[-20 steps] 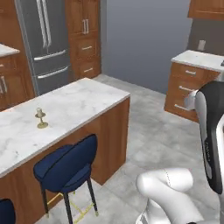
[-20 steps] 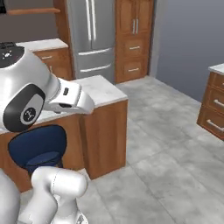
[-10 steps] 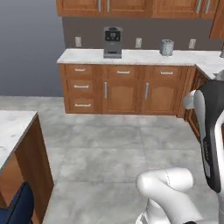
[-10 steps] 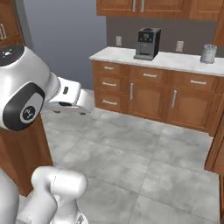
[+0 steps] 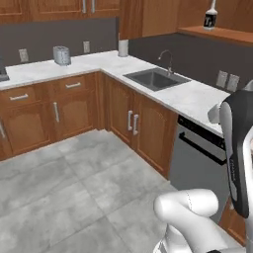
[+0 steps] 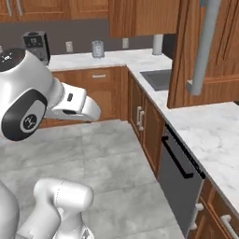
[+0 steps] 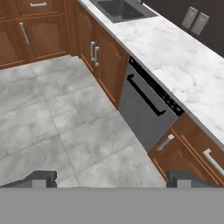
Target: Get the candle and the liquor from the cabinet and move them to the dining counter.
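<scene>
So nearest the camera in the hand view, the gripper point(image 7: 111, 178) has its two tips spread wide at the bottom of the frame, nothing between them, aimed down at grey floor tile. Just past that, centre of the frame, sits the dishwasher point(image 7: 146, 107) with its black bar handle, under the marble worktop point(image 7: 183, 65) that runs up to the sink point(image 7: 120, 8) at the top edge. In the right base view an open cabinet door point(image 6: 198, 51) fills the upper right, hanging out over that worktop, long grey handle and all. Far end: the liquor point(image 5: 210, 15) stands on the cabinet shelf point(image 5: 217, 33) in the upper right corner of the left base view. Can't spot the candle anywhere. My worry is the reach: the bottle is high and set back over the worktop, so the arm could clip that open door or the shelf edge going in. A tall slim-necked bottle would probably tip if nudged.
</scene>
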